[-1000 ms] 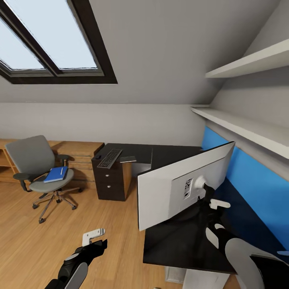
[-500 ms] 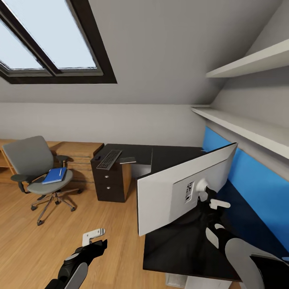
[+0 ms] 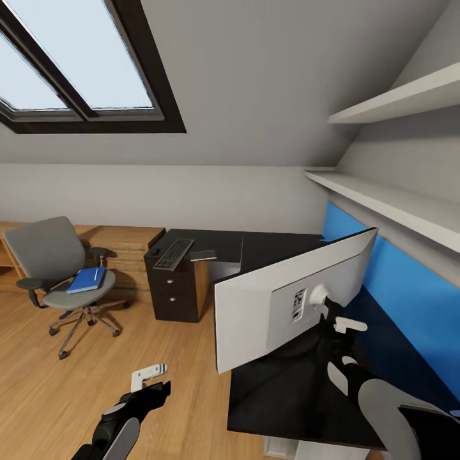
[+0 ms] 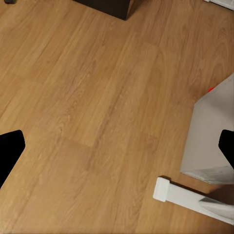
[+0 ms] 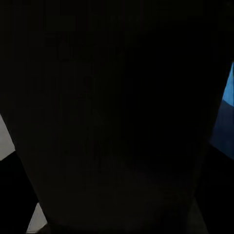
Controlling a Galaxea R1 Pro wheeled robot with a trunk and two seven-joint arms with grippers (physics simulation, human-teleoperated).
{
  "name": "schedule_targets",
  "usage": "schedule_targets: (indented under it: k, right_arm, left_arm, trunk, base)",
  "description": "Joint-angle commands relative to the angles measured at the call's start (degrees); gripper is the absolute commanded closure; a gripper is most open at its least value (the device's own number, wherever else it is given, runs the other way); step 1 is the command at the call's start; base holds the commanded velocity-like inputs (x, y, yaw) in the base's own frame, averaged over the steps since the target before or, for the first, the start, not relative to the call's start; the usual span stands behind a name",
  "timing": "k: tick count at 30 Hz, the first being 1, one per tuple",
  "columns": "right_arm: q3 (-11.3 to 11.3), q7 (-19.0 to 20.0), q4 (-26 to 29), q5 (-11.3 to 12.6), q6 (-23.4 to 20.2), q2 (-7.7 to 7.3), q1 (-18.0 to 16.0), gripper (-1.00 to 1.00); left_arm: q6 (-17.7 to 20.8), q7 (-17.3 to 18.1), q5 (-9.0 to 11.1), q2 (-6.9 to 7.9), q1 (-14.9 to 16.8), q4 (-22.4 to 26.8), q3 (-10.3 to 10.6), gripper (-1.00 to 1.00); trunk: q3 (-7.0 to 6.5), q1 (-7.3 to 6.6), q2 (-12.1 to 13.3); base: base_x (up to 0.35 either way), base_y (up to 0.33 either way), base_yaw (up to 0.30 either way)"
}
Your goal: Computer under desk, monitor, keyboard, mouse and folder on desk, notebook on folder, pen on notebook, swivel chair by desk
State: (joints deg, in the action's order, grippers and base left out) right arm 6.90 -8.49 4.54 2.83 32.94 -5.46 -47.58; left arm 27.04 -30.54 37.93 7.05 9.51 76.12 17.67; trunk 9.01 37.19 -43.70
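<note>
Monitor (image 3: 255, 313): wide, white back facing the camera, tilted, lower centre of frame, above the glossy black desk (image 3: 281, 390). Keyboard (image 3: 174, 253): flat on the desk's far left end, over the drawer unit; dark notebook (image 3: 204, 254) just beside it. Swivel chair (image 3: 57, 268): grey, upright at centre left, well apart from the desk. Blue folder (image 3: 85, 280): flat on its seat, white pen (image 3: 96, 274) on top.
</note>
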Motion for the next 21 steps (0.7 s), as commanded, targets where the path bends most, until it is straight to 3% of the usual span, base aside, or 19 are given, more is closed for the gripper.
schedule_targets:
  k: [1, 21]
  right_arm:
    - [-0.4, 0.2, -0.1, 0.1, 0.2, 0.01, -0.1, 1.00]
    - [-0.3, 0.2, -0.1, 0.1, 0.2, 0.01, -0.1, 1.00]
  left_arm:
    - [0.0, -0.6, 0.6, 0.06, 0.1, 0.1, 0.2, -1.00]
    - [0.0, -0.6, 0.6, 0.06, 0.1, -0.3, 0.2, -1.00]
  trunk:
    - [0.09, 0.02, -0.1]
    - [0.09, 0.02, -0.1]
  base:
    - [0.000, 0.000, 0.000]
    - [0.000, 0.000, 0.000]
